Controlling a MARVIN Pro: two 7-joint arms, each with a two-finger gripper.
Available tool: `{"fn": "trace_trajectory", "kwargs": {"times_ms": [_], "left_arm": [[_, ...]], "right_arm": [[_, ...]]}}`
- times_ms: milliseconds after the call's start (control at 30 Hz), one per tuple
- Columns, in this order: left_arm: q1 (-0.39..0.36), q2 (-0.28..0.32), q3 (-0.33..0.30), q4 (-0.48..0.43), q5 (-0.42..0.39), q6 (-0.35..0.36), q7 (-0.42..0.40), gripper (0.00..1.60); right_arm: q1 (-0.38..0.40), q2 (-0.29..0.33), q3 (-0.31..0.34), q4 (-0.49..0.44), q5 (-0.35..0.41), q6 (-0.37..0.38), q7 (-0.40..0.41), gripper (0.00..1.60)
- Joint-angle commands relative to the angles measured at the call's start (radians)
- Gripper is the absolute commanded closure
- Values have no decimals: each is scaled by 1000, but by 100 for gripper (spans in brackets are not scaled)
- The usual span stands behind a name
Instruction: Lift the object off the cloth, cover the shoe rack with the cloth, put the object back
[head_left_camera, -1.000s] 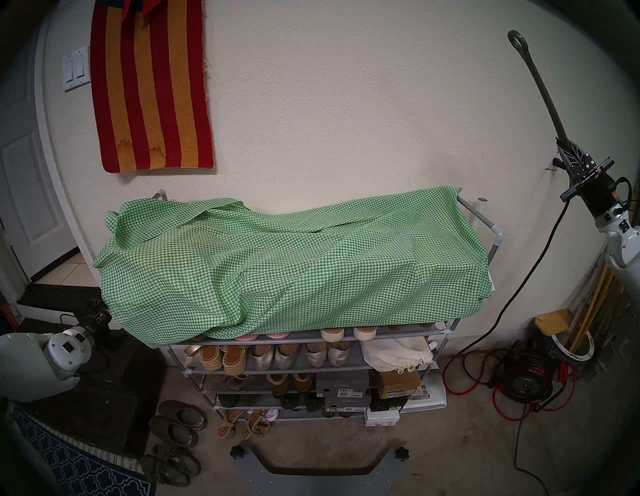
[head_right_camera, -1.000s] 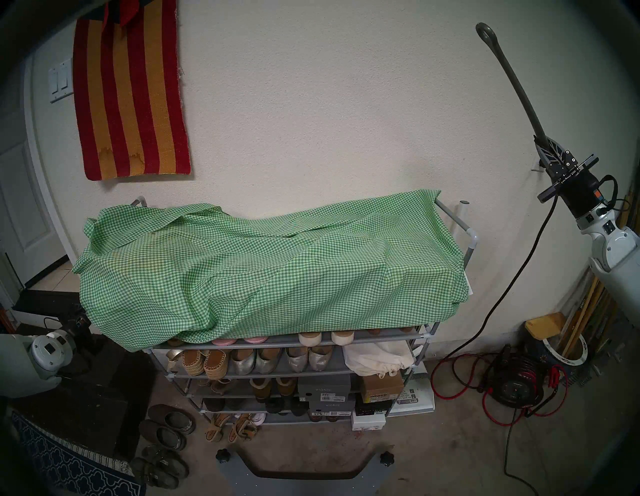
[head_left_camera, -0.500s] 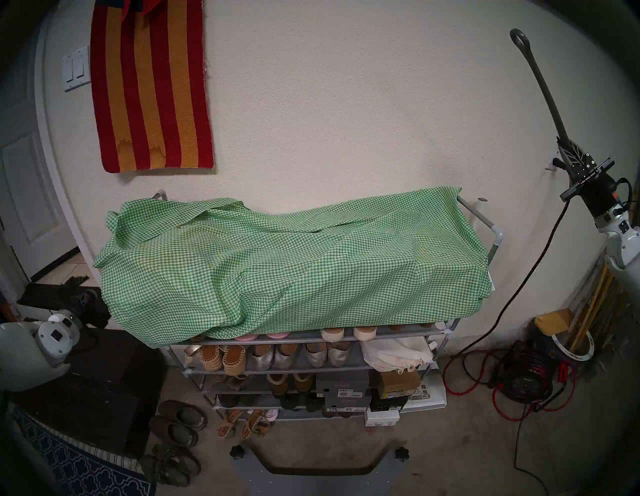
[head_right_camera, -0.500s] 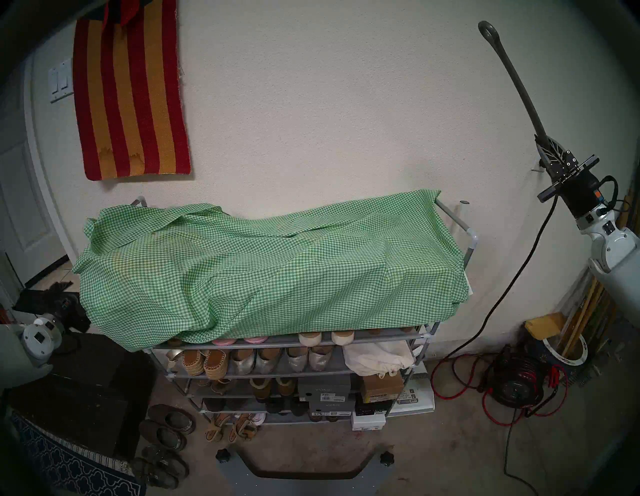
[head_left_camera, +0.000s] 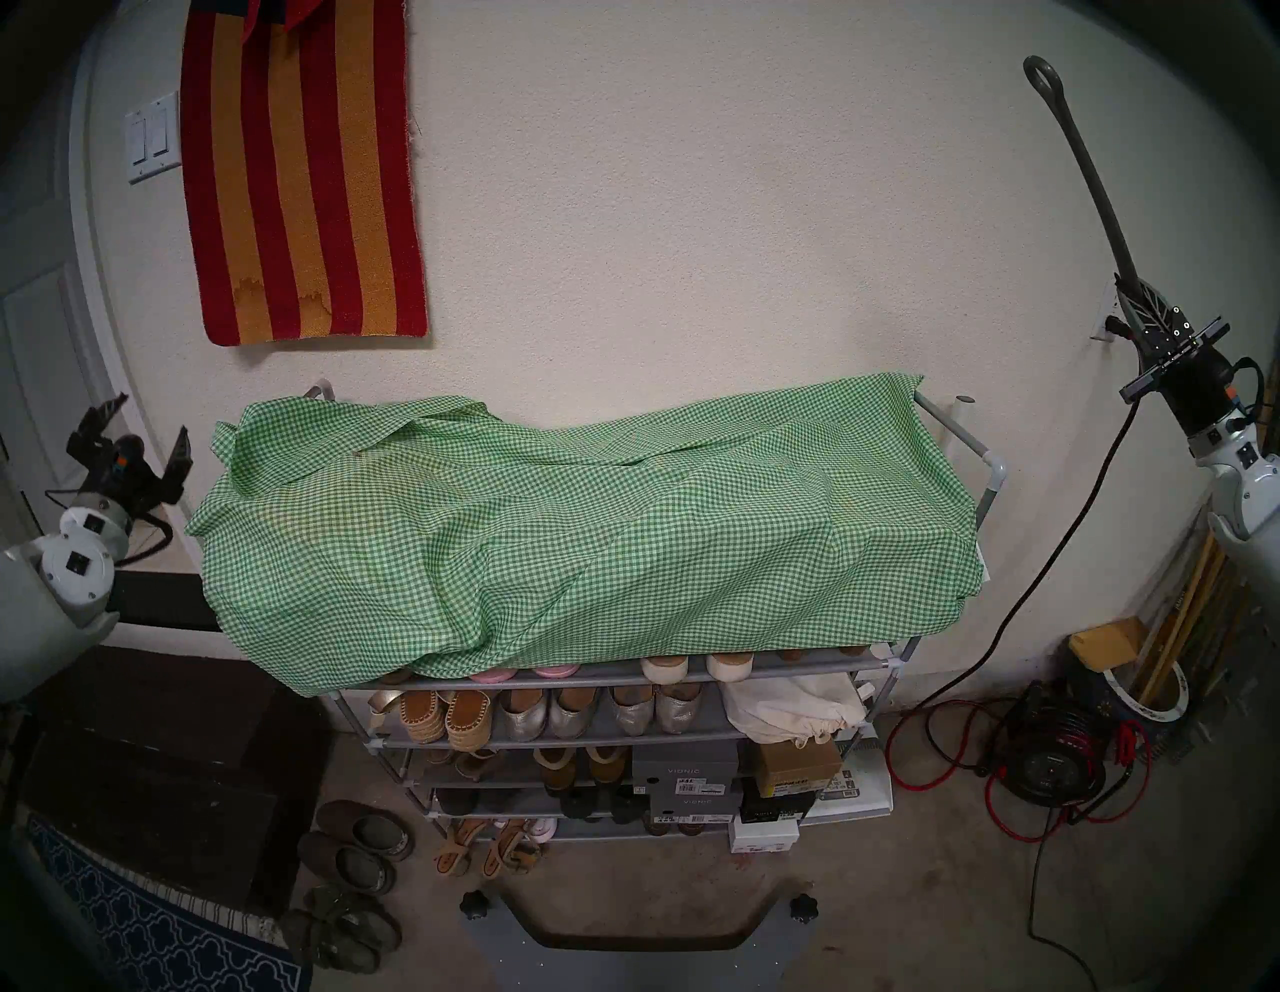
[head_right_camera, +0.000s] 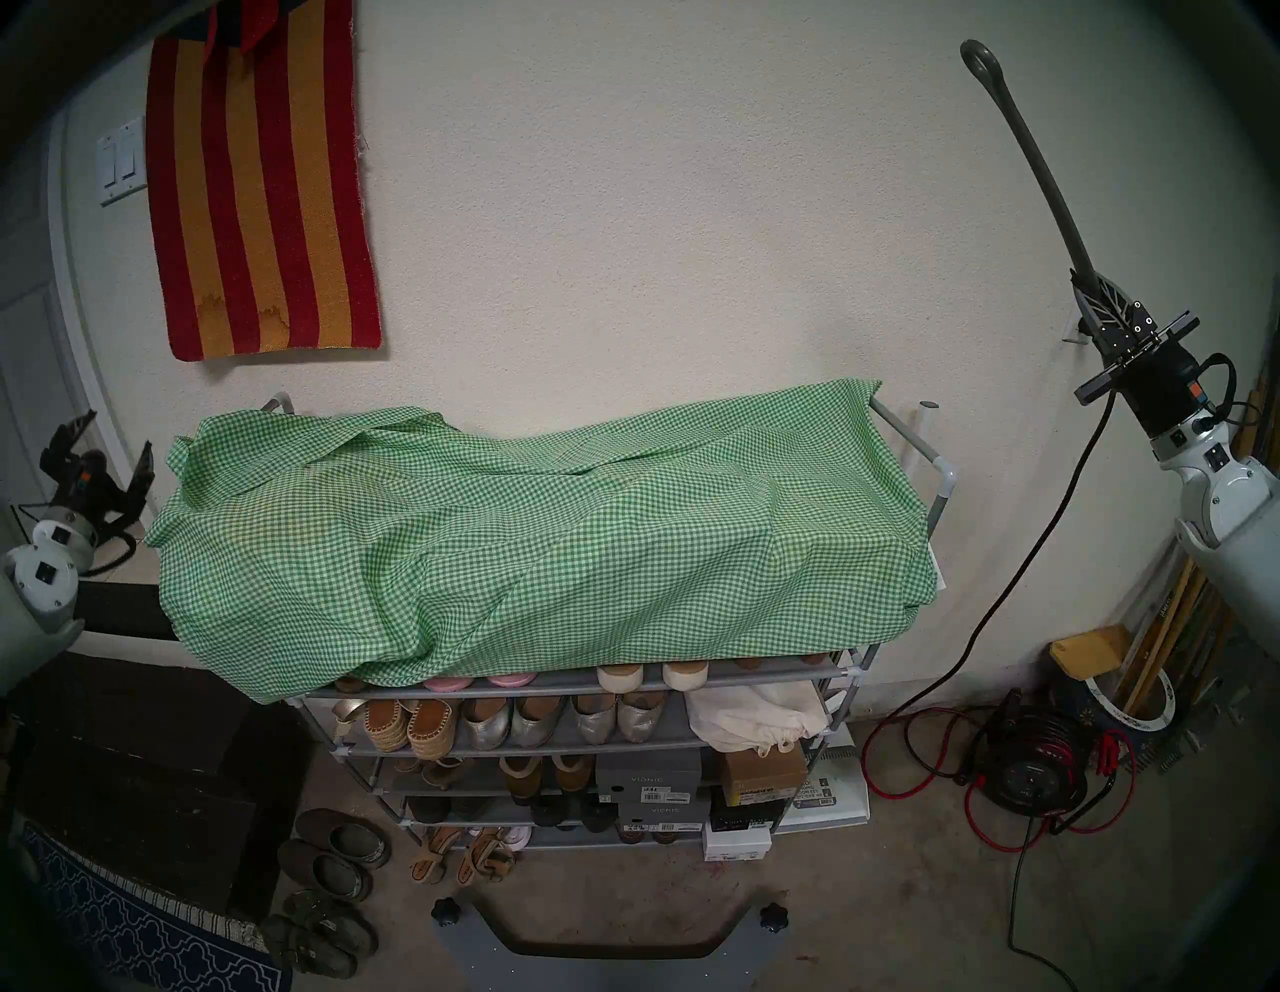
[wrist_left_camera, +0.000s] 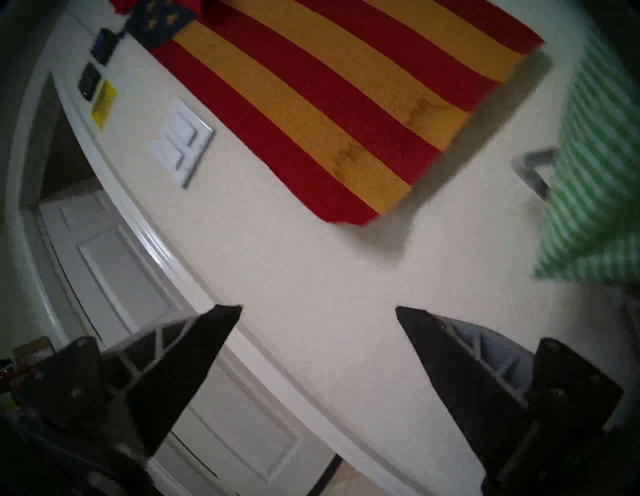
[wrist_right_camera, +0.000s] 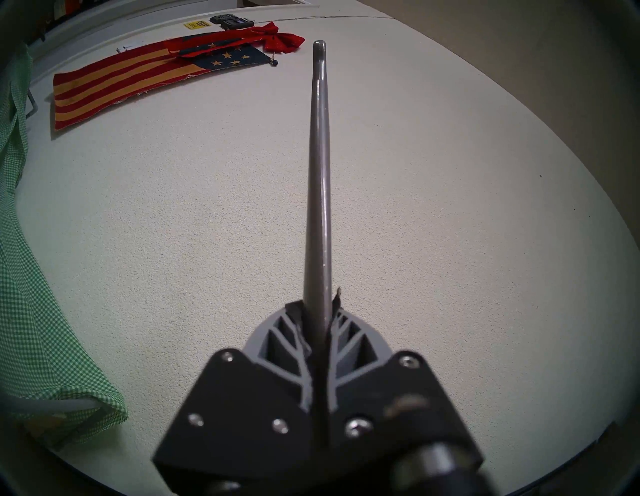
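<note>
The gingham cloth (head_left_camera: 582, 526) already covers the shoe rack (head_left_camera: 992, 478). The right gripper (head_left_camera: 1125, 294), jaws clamped on the shoehorn (head_left_camera: 1087, 173), must next lay it on top; the left gripper (head_left_camera: 142, 443) has its jaws wide and empty.

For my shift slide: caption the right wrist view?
Right gripper shut on the shoehorn, pointing toward the wall, gingham cloth at left.

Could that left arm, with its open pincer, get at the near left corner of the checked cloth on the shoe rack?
Probably yes. The left pincer is open and empty, just off the left edge of the green gingham cloth draped over the shoe rack. Nothing stands between them; the corner hangs lower.
</note>
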Motion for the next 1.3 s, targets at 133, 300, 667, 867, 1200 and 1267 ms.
{"fn": "trace_trajectory", "kwargs": {"times_ms": [133, 300, 667, 867, 1200, 1267], "left_arm": [[-31, 6, -59, -22, 34, -111, -4, 0], [-29, 7, -65, -43, 48, -161, -12, 0], [-25, 7, -70, -99, 88, -264, -52, 0], [-23, 7, -78, -124, 109, -326, -74, 0], [3, 8, -72, -151, 132, -415, -105, 0], [8, 8, -73, -154, 137, -433, -110, 0]], "right_arm": [[-9, 5, 14, -1, -3, 1, -14, 160], [-14, 5, 19, -3, -3, 1, -19, 160], [-25, 5, 28, -7, -4, 1, -29, 160], [-33, 5, 33, -9, -5, 1, -36, 160], [-44, 6, 43, -12, -10, 1, -46, 160], [-46, 6, 45, -12, -12, 1, -48, 160]]}}
